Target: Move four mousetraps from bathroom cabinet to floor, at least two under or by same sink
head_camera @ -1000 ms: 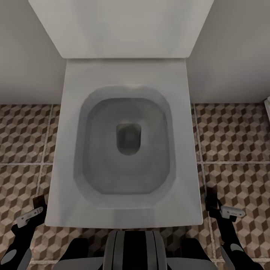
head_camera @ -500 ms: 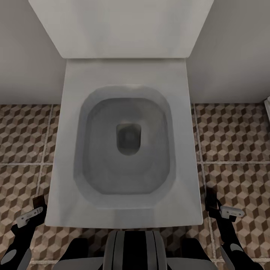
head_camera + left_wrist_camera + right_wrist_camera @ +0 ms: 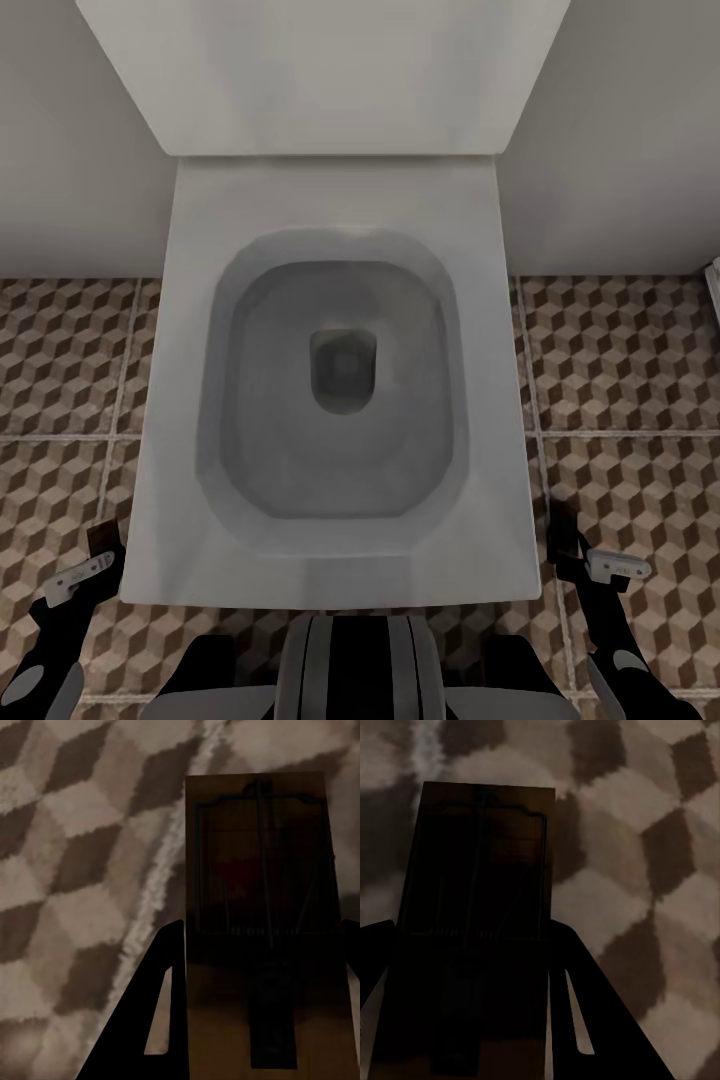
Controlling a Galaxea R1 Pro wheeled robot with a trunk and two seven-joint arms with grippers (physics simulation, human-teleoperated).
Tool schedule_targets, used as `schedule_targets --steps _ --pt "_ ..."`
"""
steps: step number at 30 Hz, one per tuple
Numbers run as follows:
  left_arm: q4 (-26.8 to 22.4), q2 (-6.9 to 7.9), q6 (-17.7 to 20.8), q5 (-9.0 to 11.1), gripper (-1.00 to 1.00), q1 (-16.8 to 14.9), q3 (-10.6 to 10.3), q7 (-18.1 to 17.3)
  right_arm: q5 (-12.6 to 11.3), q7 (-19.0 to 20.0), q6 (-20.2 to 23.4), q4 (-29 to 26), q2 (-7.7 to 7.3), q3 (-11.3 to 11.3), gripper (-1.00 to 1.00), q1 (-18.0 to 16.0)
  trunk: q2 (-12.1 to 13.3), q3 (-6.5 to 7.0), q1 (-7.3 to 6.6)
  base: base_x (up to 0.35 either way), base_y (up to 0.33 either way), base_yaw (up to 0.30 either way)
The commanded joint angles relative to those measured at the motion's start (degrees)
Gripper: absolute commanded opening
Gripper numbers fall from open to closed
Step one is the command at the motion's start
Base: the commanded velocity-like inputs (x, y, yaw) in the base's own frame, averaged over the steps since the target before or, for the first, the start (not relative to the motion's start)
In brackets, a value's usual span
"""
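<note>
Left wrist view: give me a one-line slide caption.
Left gripper holding a mousetrap between its fingers, above the cube-patterned bathroom floor.

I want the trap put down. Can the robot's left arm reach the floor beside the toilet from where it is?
Probably yes. The left gripper, holding a mousetrap, hangs beside the toilet over bare bathroom floor, with nothing underneath it.

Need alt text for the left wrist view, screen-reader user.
A mousetrap, a flat wooden board with dark metal spring parts and a dim red mark, is held between the dark fingers of the left hand, seen close up and in shadow. Behind it lies the bathroom floor, tiled in a brown, beige and white cube pattern crossed by a pale grout line.
</note>
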Motion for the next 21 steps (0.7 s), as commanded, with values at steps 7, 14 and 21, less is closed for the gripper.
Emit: schedule_targets --steps 7,14,21 --pt "0.0 -0.02 -0.2 0.3 -1.00 0.0 0.0 -0.1 0.2 -0.2 -0.2 0.0 -0.02 0.0 -1.00 0.0 0.0 -0.02 -0.01 0.000 0.000 0.000" --pt "0.0 0.09 -0.1 0.3 -1.00 0.0 0.0 0.0 0.2 -0.2 -0.2 0.0 -0.01 -0.1 -1.00 0.0 0.0 -0.02 -0.01 0.000 0.000 0.000" --pt "0.0 0.11 -0.1 0.3 -1.00 0.0 0.0 0.0 0.2 -0.2 -0.2 0.1 -0.02 -0.1 -1.00 0.0 0.0 -0.02 -0.01 0.000 0.000 0.000"
